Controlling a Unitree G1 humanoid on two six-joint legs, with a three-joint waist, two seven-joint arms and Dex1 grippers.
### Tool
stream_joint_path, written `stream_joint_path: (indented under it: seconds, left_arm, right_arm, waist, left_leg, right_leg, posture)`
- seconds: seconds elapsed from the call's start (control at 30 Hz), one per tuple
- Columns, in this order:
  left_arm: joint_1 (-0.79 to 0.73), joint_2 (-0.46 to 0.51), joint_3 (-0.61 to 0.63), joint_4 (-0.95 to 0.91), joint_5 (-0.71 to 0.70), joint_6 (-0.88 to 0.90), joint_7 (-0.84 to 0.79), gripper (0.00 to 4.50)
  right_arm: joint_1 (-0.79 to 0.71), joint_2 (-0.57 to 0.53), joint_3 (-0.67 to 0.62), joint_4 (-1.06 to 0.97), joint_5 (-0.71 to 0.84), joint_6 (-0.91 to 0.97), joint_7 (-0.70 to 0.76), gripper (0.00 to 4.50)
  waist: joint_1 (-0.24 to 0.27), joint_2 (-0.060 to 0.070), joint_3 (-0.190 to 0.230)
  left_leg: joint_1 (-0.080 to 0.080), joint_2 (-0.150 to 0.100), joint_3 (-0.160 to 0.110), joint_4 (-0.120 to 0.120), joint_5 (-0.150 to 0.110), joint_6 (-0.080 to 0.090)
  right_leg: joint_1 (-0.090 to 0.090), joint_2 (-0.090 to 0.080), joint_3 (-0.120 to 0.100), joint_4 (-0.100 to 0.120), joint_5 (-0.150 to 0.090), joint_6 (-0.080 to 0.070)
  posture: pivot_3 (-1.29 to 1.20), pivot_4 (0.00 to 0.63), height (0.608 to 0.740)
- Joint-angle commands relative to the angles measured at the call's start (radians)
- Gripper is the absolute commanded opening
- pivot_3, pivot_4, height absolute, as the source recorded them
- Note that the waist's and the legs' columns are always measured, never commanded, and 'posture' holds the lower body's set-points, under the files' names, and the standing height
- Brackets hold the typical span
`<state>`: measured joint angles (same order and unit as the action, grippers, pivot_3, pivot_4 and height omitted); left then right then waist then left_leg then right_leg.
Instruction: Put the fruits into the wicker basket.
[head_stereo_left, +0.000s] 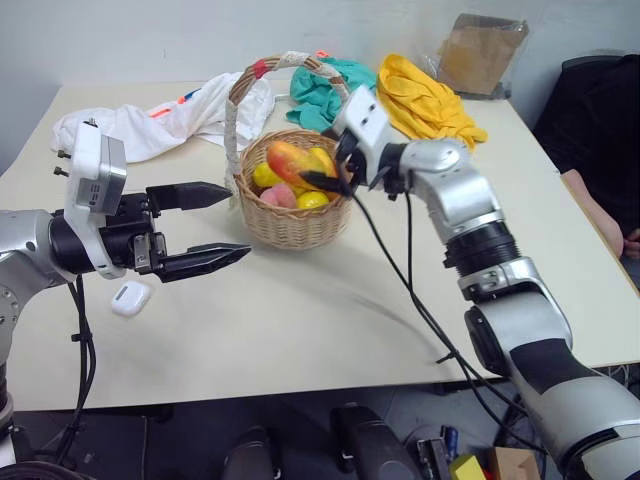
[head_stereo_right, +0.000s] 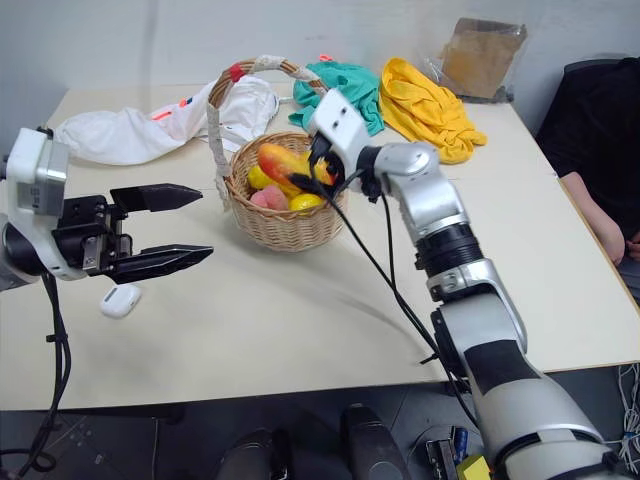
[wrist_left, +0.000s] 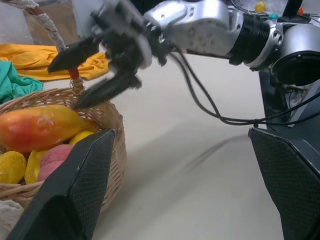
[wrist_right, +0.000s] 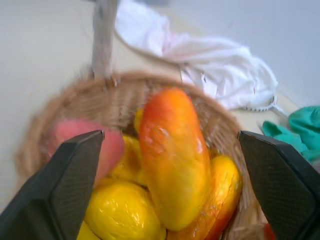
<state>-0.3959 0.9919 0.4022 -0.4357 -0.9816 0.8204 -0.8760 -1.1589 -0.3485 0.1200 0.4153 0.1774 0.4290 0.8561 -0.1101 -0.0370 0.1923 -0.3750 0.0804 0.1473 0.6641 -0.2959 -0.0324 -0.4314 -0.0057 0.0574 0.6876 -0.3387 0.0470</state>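
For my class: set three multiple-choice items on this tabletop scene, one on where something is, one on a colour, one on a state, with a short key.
1. Where is the mango?
A. On the bare table
B. In the wicker basket, on top of the other fruit
C. Between the left gripper's fingers

2. What colour is the cloth lying behind the right gripper?
A. Yellow
B. Black
C. Purple

3. How does the left gripper stand?
A. Shut on the peach
B. Shut on the small white case
C. Open and holding nothing

Key: 1 B, it lies across the yellow fruit inside the rim. 2 A, bright yellow folds. 3 C, its fingers are spread apart with only air between them.
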Motion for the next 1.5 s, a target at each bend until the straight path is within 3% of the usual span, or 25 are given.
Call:
stream_joint_path:
  seconds: [0.03, 0.23, 0.6, 0.7, 0.87, 0.97, 1.07, 1.33, 1.5]
  left_arm:
    - [0.008, 0.007, 0.054, -0.033, -0.024, -0.006, 0.017, 4.5]
    - [-0.009, 0.008, 0.051, -0.026, -0.024, -0.011, 0.036, 4.5]
    - [-0.057, 0.008, 0.035, -0.007, -0.027, -0.006, 0.05, 4.5]
    - [-0.058, 0.006, 0.025, -0.011, -0.02, -0.01, 0.054, 4.5]
    - [-0.052, 0.005, 0.029, -0.014, -0.024, -0.011, 0.06, 4.5]
    - [-0.046, 0.004, 0.032, -0.015, -0.024, -0.012, 0.06, 4.5]
    - [-0.048, -0.001, 0.025, -0.016, -0.018, -0.018, 0.061, 4.5]
    - [-0.062, -0.018, 0.02, -0.02, -0.036, -0.022, 0.059, 4.5]
    - [-0.096, -0.063, -0.045, 0.03, 0.029, -0.078, 0.049, 4.5]
  right_arm:
    - [0.045, -0.065, -0.103, -0.225, 0.107, 0.216, -0.016, 4.45]
    - [0.07, -0.04, -0.187, -0.192, 0.106, 0.324, -0.195, 4.45]
    - [-0.087, 0.203, -0.213, 0.286, 0.057, 0.033, -0.403, 4.45]
    - [-0.126, 0.241, -0.248, 0.396, 0.072, -0.07, -0.432, 3.82]
    - [-0.122, 0.257, -0.236, 0.412, 0.061, -0.12, -0.397, 2.08]
    - [-0.107, 0.261, -0.233, 0.381, 0.065, -0.118, -0.387, 1.02]
    - [-0.075, 0.252, -0.234, 0.303, 0.074, -0.084, -0.386, 0.28]
    - [0.18, 0.096, -0.258, -0.255, 0.166, 0.035, -0.284, 0.27]
    - [0.392, -0.18, -0.423, -0.563, 0.238, 0.163, -0.252, 0.27]
  waist:
    - [0.001, 0.0, 0.0]
    - [-0.009, 0.0, 0.0]
    - [-0.031, 0.0, 0.0]
    - [-0.031, 0.0, 0.0]
    - [-0.03, 0.0, 0.0]
    - [-0.033, 0.0, 0.0]
    - [-0.033, 0.0, 0.0]
    - [-0.014, 0.0, 0.0]
    - [0.015, 0.0, 0.0]
  left_leg:
    - [0.0, 0.0, 0.0, 0.0, 0.0, 0.0]
    - [0.001, 0.0, 0.001, 0.0, 0.0, -0.001]
    - [0.0, 0.0, 0.002, -0.002, 0.001, -0.002]
    - [0.0, 0.0, 0.002, -0.002, 0.001, -0.002]
    - [-0.001, 0.0, 0.001, -0.003, 0.001, -0.001]
    - [0.0, 0.0, 0.001, -0.003, 0.001, -0.001]
    - [0.0, 0.0, 0.001, -0.003, 0.001, -0.002]
    - [-0.003, 0.0, -0.001, -0.004, 0.001, -0.001]
    - [-0.003, 0.0, -0.001, -0.006, 0.0, -0.001]
  right_leg:
    - [0.0, 0.0, 0.0, 0.0, 0.0, 0.0]
    - [0.001, 0.001, 0.001, 0.001, 0.0, 0.0]
    - [-0.002, 0.002, 0.001, 0.0, 0.0, 0.0]
    - [-0.002, 0.001, 0.001, -0.001, 0.0, 0.0]
    - [-0.002, 0.001, 0.001, -0.001, 0.0, 0.0]
    - [-0.002, 0.001, 0.001, -0.001, 0.0, 0.0]
    - [-0.002, 0.001, 0.001, -0.001, 0.0, 0.0]
    - [-0.002, 0.0, -0.001, -0.005, 0.0, 0.001]
    - [-0.002, 0.001, -0.001, -0.008, 0.0, 0.001]
  posture:
    - [0.0, 0.15, 0.74]
    - [0.0, 0.15, 0.74]
    - [0.0, 0.15, 0.74]
    - [0.0, 0.15, 0.74]
    - [0.0, 0.15, 0.74]
    - [0.0, 0.15, 0.74]
    - [0.0, 0.15, 0.74]
    - [0.0, 0.15, 0.74]
    - [0.0, 0.15, 0.74]
